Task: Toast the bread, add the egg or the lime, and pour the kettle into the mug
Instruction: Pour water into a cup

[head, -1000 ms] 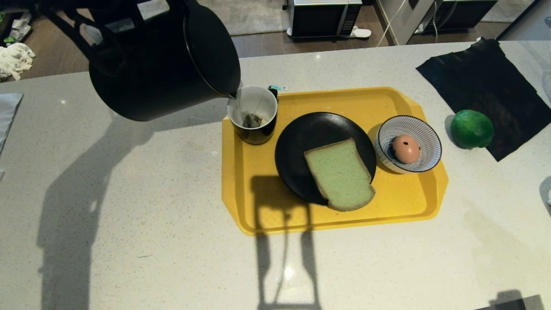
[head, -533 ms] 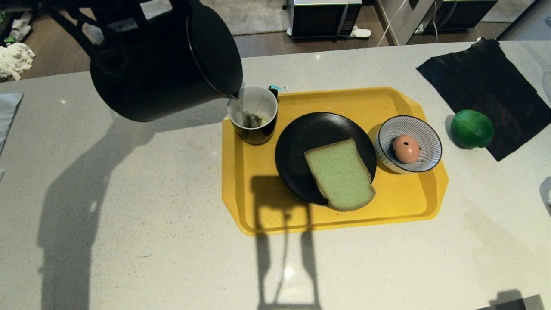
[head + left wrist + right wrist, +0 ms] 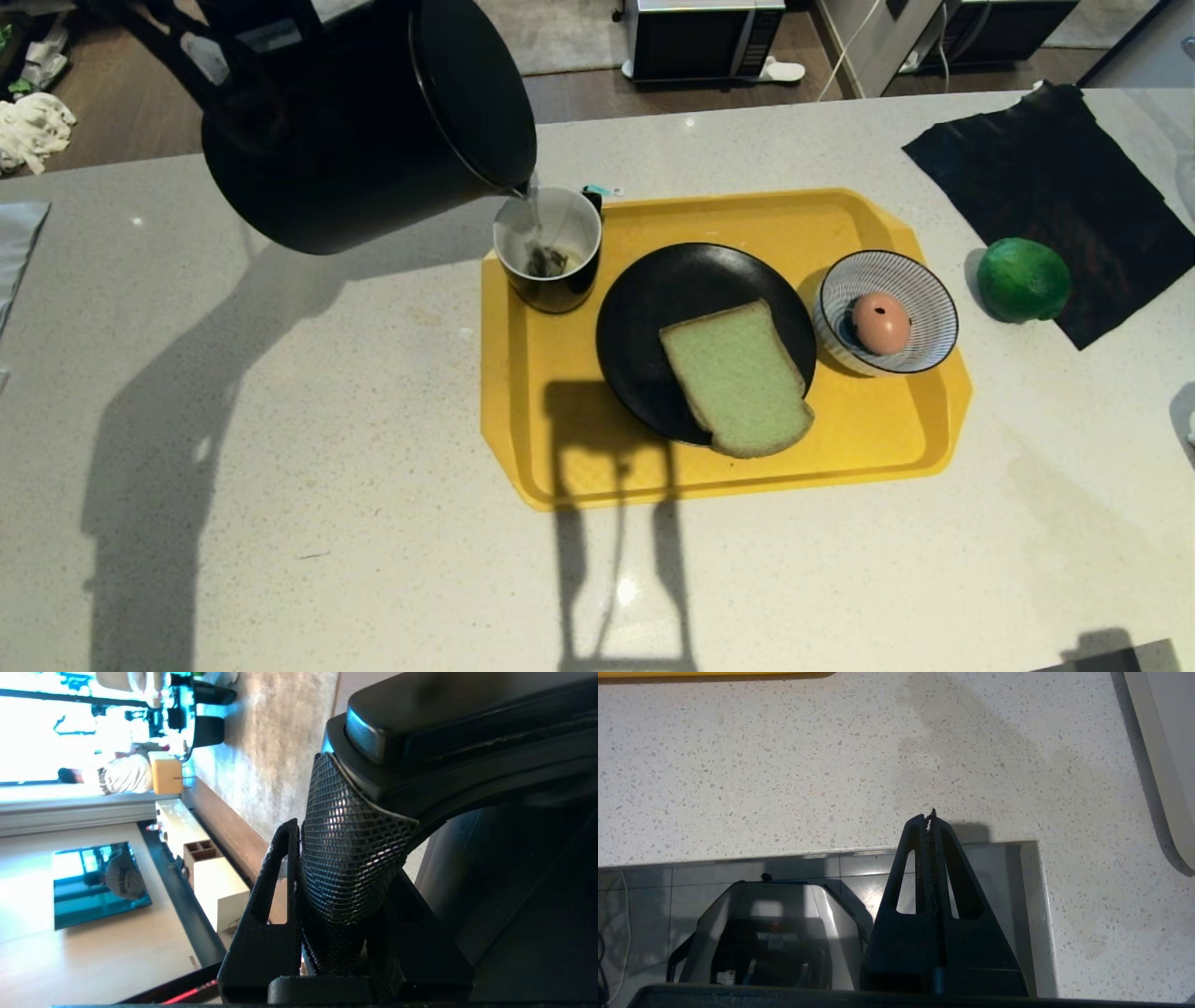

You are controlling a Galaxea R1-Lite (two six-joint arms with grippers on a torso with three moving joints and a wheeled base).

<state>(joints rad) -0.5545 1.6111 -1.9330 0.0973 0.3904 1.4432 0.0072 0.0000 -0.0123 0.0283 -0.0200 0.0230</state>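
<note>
water ran from the kettle (image 3: 364,131), tipped over the mug (image 3: 549,247); our left gripper (image 3: 336,933) pinched its handle, right gripper (image 3: 930,821) pressed together. beside the mug, bread (image 3: 738,378) and egg (image 3: 880,322) seemed placed; pouring remained.

Since a second ago I've tipped the kettle (image 3: 364,131) further: its base has risen and its body has edged toward the mug (image 3: 549,247). A thin clear stream now runs from the spout into the mug (before, it was already running, only fainter).
</note>
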